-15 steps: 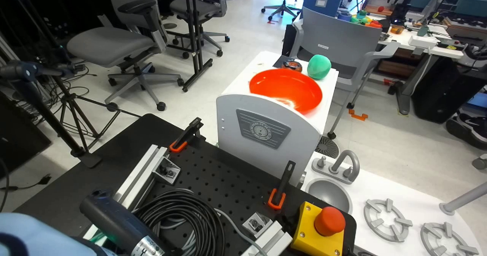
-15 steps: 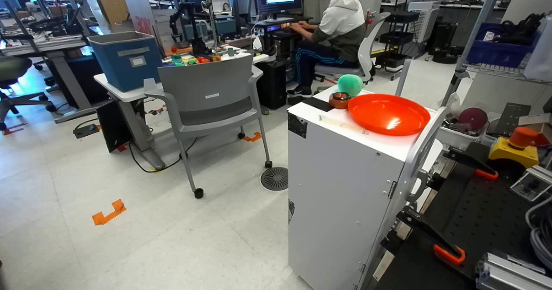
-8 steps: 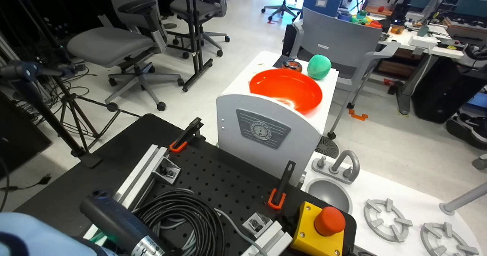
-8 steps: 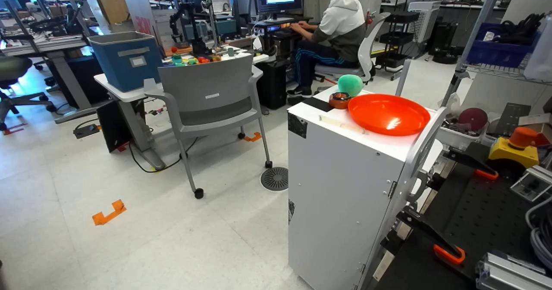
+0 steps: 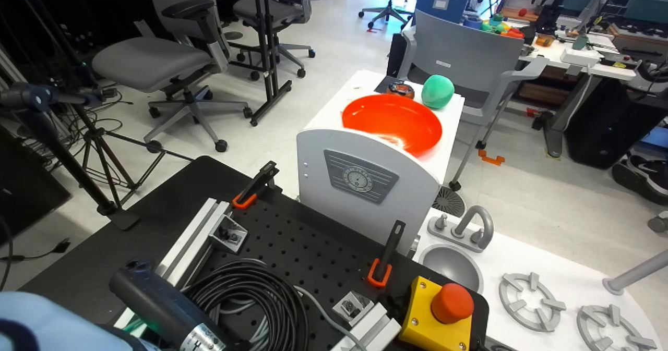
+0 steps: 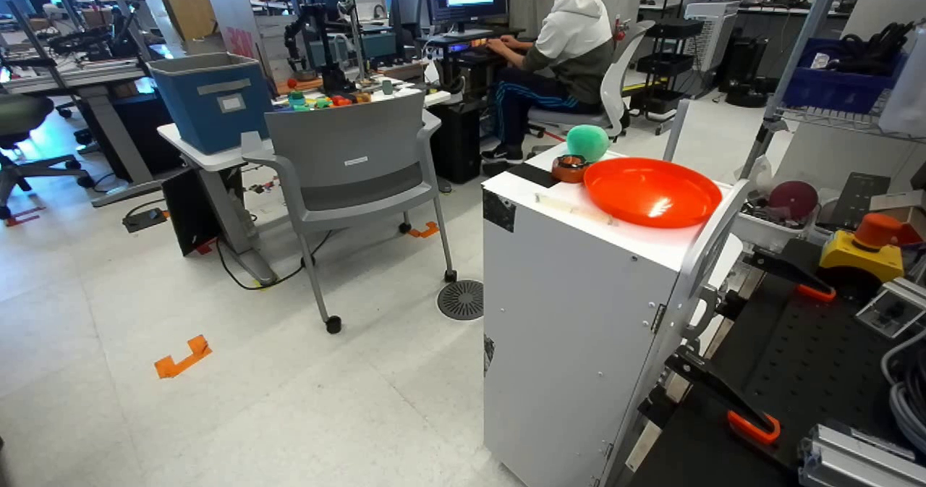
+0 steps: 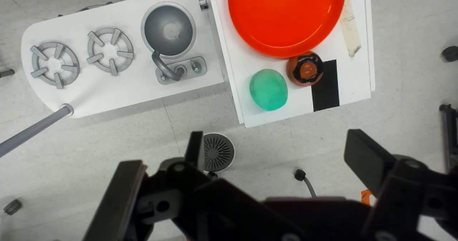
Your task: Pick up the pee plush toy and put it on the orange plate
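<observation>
The pee plush toy, a round green ball (image 7: 268, 90), rests on the white cabinet top near its edge, in the wrist view and both exterior views (image 5: 437, 91) (image 6: 587, 143). Beside it, apart by a small gap, lies the orange plate (image 7: 286, 19), shallow with a raised rim; its upper part is cut off in the wrist view. Both exterior views show the plate (image 5: 391, 122) (image 6: 651, 192) whole or nearly so. My gripper (image 7: 274, 140) appears only in the wrist view, its jaws wide apart with only floor between them. From this camera it sits below the toy in the picture, past the cabinet's edge.
A brown, dark-topped round object (image 7: 305, 69) stands beside the toy, at the plate's rim. A grey curved panel (image 5: 360, 179) rises at one end of the cabinet top. Nearby are a toy sink (image 7: 169, 29) with faucet and a grey chair (image 6: 354, 154).
</observation>
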You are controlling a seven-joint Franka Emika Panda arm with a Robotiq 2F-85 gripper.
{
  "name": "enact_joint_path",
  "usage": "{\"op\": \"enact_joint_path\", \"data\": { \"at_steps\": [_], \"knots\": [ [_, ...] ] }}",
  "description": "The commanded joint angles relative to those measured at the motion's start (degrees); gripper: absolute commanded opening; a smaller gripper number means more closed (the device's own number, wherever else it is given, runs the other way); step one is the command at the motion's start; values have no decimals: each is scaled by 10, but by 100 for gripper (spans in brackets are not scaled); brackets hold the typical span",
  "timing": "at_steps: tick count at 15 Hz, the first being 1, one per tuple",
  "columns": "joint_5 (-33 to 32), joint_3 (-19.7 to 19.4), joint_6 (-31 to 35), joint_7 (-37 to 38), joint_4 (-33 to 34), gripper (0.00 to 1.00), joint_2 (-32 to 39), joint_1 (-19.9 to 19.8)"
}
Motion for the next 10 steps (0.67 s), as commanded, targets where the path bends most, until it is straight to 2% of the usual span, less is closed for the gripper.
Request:
{"op": "enact_joint_path", "data": {
  "at_steps": [1,10],
  "knots": [
    [0,1,-2,0,2,100,1,-1],
    [13,2,48,-2,35,100,32,-5]
  ]
}}
